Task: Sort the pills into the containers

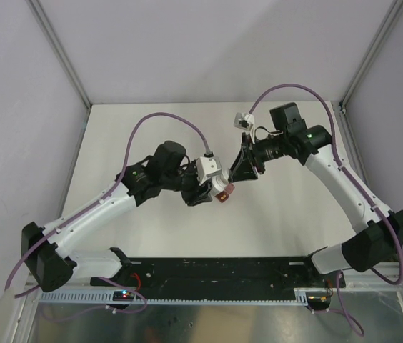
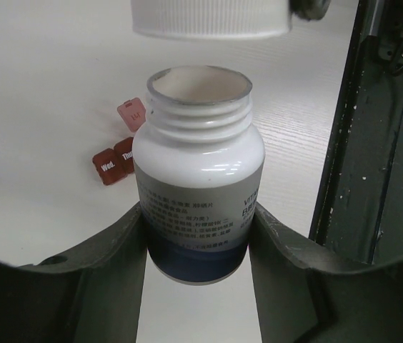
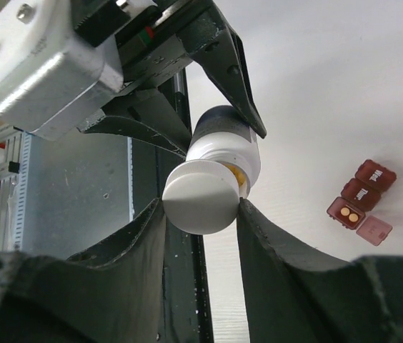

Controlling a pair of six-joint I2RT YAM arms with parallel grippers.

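Bottle uncapped: your left gripper (image 2: 198, 214) clamps the round white plastic bottle (image 2: 198, 161), your right gripper (image 3: 201, 211) its ribbed white cap (image 3: 200, 194); next, put the cap back on; two pills are already in the small dark red plastic pill box (image 3: 362, 196) on the table (image 2: 44, 86) nearby.

The bottle (image 2: 198, 179) was glossy white, with a pale grey label of small dark print and a dark blue band at its base. The cap (image 3: 200, 199) was plain white, ribbed round its edge. The pill box (image 2: 116, 158) was dark red with white lettering, and its open lid looked a paler pink. Two pills (image 3: 349, 213) in it were orange. The table (image 2: 44, 78) was off-white with a faint wood grain. The left gripper (image 2: 198, 218) and right gripper (image 3: 200, 207) were dull black. The left arm (image 1: 94, 214) and right arm (image 1: 337, 175) were white with black joints and purple cables (image 1: 166, 116). The walls (image 1: 16, 107) were pale lilac-grey.
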